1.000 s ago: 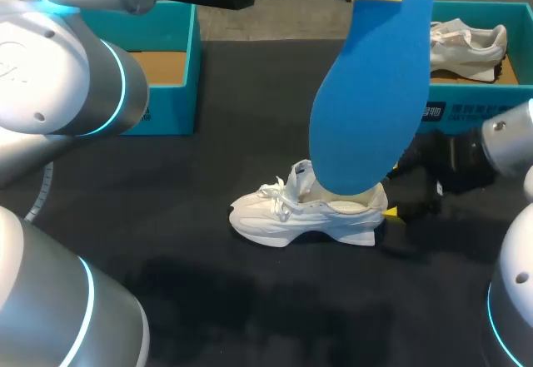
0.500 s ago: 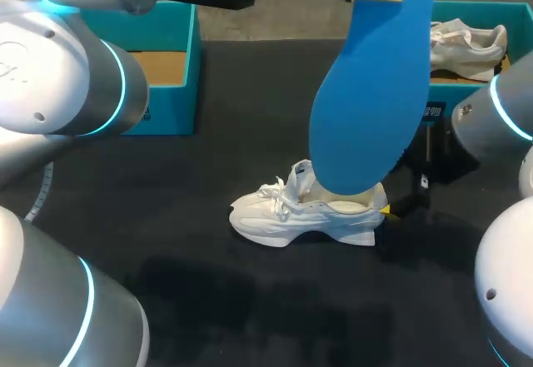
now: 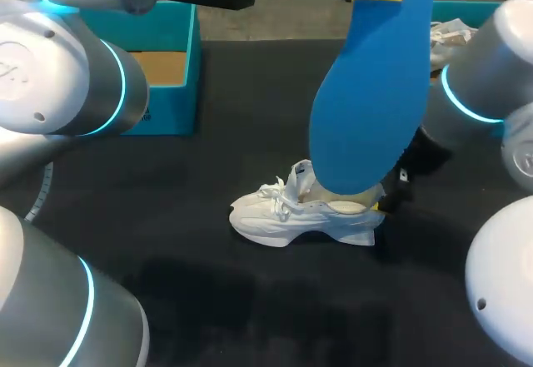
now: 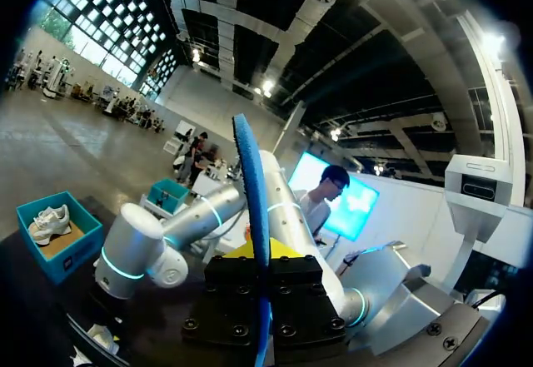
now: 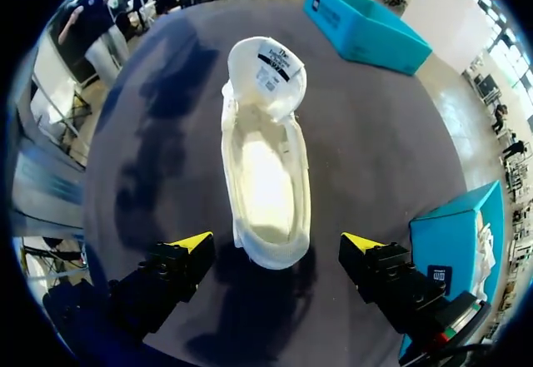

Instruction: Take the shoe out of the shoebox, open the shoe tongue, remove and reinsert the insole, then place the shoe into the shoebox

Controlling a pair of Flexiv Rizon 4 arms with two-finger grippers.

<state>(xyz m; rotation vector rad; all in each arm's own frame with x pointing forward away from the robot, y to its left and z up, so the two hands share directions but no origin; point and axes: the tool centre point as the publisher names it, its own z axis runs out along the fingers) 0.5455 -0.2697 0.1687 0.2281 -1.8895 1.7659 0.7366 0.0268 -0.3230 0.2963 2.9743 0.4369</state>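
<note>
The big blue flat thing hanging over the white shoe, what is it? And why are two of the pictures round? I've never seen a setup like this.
That is a blue insole, held upright by the fingers of the left arm's gripper. The square picture looks down on the black table from above and behind the two robot arms. The round ones come from a camera on each wrist: the left shows the insole edge-on; the right looks into the white shoe, with the open right gripper at its heel, a finger each side, touching nothing. A teal shoebox stands at the back left, a second shoebox at the back right with another shoe in it.
</note>
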